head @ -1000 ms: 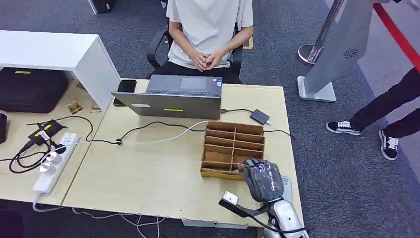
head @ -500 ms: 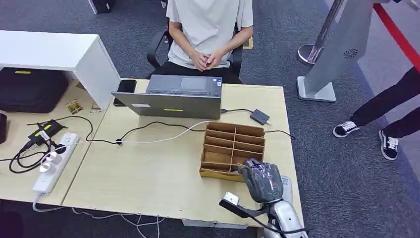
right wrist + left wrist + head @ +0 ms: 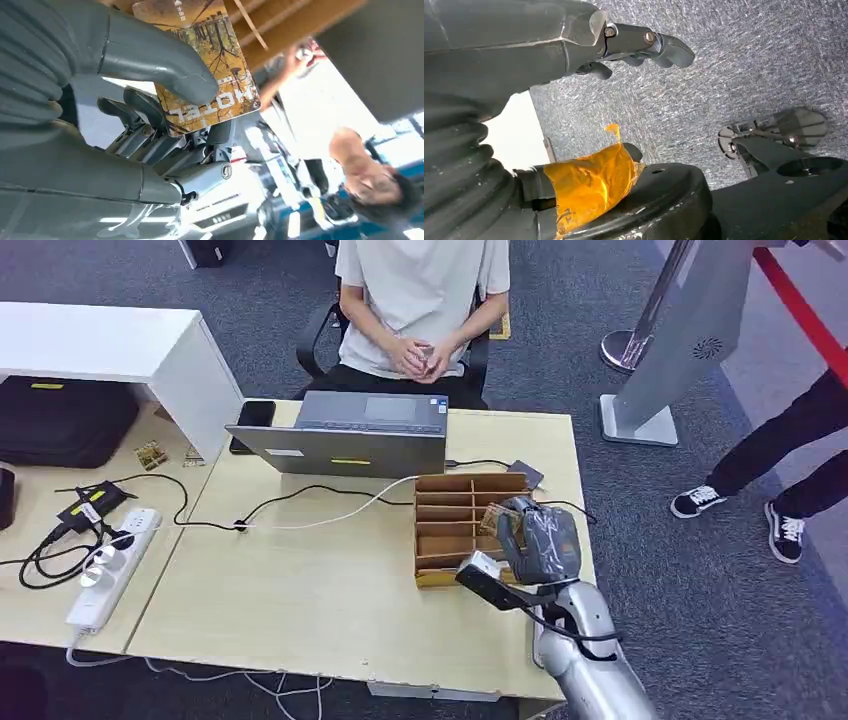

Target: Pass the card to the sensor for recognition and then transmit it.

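One card (image 3: 207, 65) is pinched between the thumb and fingers of the right hand (image 3: 535, 538), held above the right edge of the one wooden divider box (image 3: 455, 525). Beyond the box stands one laptop (image 3: 350, 432), with one small dark sensor (image 3: 527, 474) just right of the box's far corner. The left hand (image 3: 634, 42) holds nothing, fingers loosely curled over carpet.

An amber card (image 3: 210, 75) — printed with dark bare trees and white lettering — is pinched by the grey right hand (image 3: 150, 100). The divided box (image 3: 465, 525) is brown, the laptop (image 3: 350, 435) grey.
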